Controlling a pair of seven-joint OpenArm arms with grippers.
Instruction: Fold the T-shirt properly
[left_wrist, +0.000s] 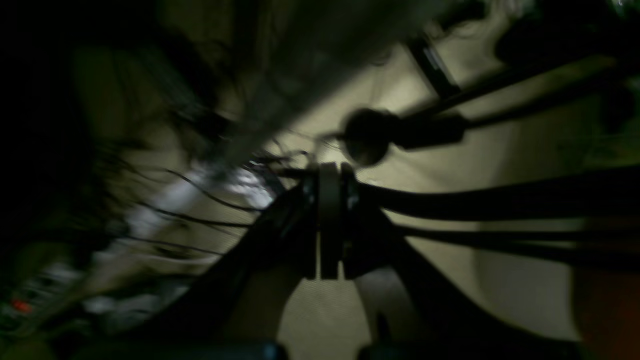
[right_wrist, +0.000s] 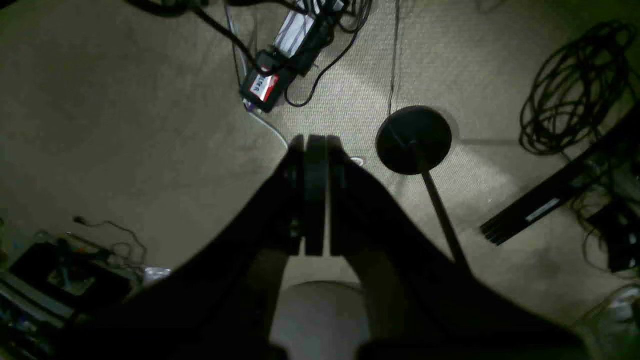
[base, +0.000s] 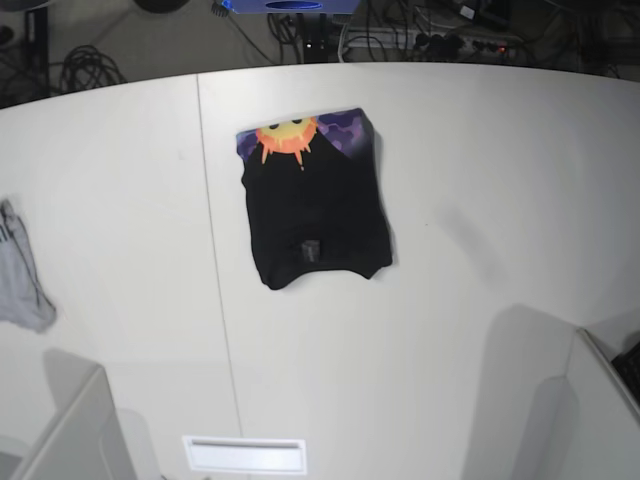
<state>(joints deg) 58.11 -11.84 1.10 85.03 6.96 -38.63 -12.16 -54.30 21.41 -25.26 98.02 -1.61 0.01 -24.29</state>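
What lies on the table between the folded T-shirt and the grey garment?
Nothing: in the base view, only bare white table with a seam line separates the T-shirt from the grey garment.

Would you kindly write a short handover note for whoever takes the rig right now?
Left gripper: shut, empty, off the table over the floor; its view is blurred.
Right gripper: shut, empty, also over the floor.
T-shirt: folded into a compact rectangle mid-table, sun print showing along its far edge. A grey garment lies apart at the table edge.
Done: the fold looks finished.
Left: probably nothing; perhaps check the slightly uneven near edge.
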